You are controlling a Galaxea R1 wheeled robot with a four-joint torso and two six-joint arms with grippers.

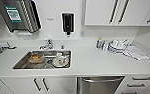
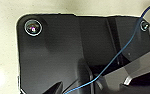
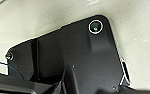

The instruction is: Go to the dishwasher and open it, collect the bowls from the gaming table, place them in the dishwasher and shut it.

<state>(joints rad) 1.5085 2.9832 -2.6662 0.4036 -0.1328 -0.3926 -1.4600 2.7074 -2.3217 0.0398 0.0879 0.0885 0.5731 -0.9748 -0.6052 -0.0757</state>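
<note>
Head view: white bench (image 1: 91, 63) spans the full width, with white wall behind it and white upper cabinets (image 1: 118, 11) at upper right.

Stainless sink (image 1: 21, 64) is set into the bench left of centre. It holds an orange-filled bowl (image 1: 36, 58) on the left and white dishes (image 1: 61, 61) on the right. Faucet (image 1: 48, 45) stands behind the sink.

Dishwasher (image 1: 98, 85): brushed steel front under the bench, right of centre, between white cabinet doors (image 1: 41, 85) on its left and drawers (image 1: 141, 83) on its right. Bar handle runs along the top edge. Door is closed.

Paper towel dispenser (image 1: 18, 15) hangs on the wall at upper left; black soap dispenser (image 1: 67, 23) is on the wall above the sink.

Stack of white crockery (image 1: 117, 46) sits on the bench at right, with a folded cloth (image 1: 136, 53) just beside it and a small bottle (image 1: 99, 43) on its other side.

Wrist views: dark robot plate over pale floor. Left and right fingers: cannot tell whether open or closed, or whether anything is held.
</note>
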